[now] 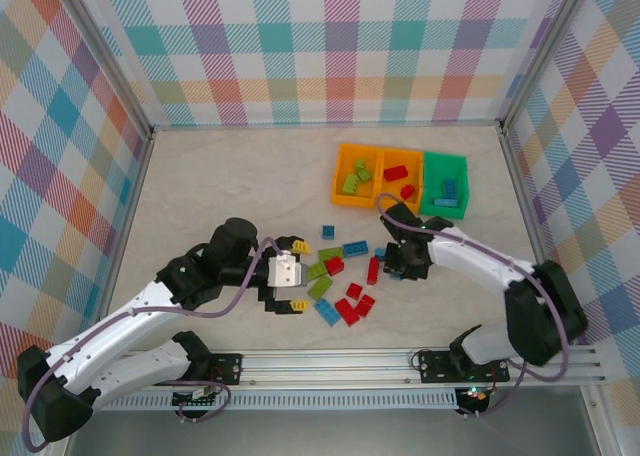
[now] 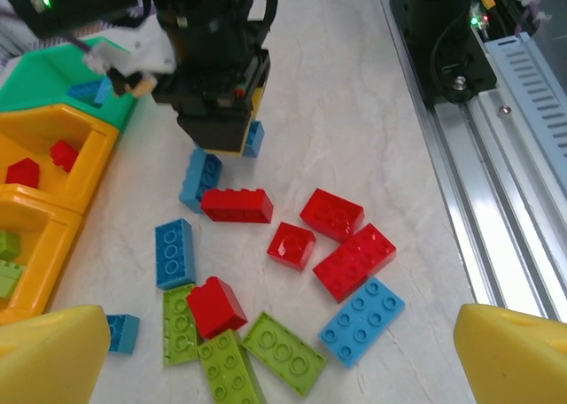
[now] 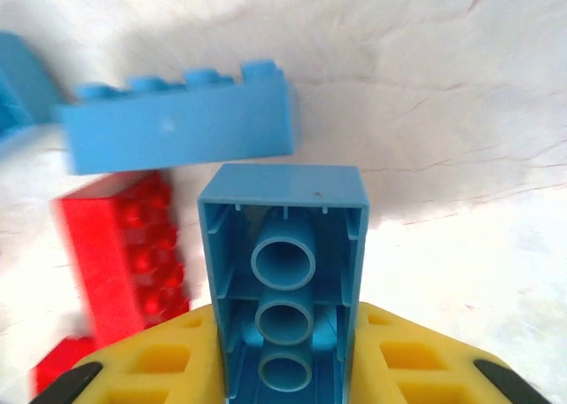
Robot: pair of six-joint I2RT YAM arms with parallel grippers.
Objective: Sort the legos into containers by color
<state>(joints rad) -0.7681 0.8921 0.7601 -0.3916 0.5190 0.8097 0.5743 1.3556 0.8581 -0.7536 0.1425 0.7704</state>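
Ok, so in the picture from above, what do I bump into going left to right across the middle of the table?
Left hand, open → heap of loose red, green and blue bricks → right hand, closed on a blue brick. The boxes sit farther back over the same stretch, so they are left out.

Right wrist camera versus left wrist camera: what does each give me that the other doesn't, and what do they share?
Right wrist: the hollow underside of the blue brick, tubes visible, clamped between yellow fingers. Left wrist: the right claw from outside, the loose pile of red, green and blue bricks, an orange bin with red bricks inside, the green bin, and the rail. Shared: that blue brick under the claw, plus, likely, the longer blue brick and red brick beside it.
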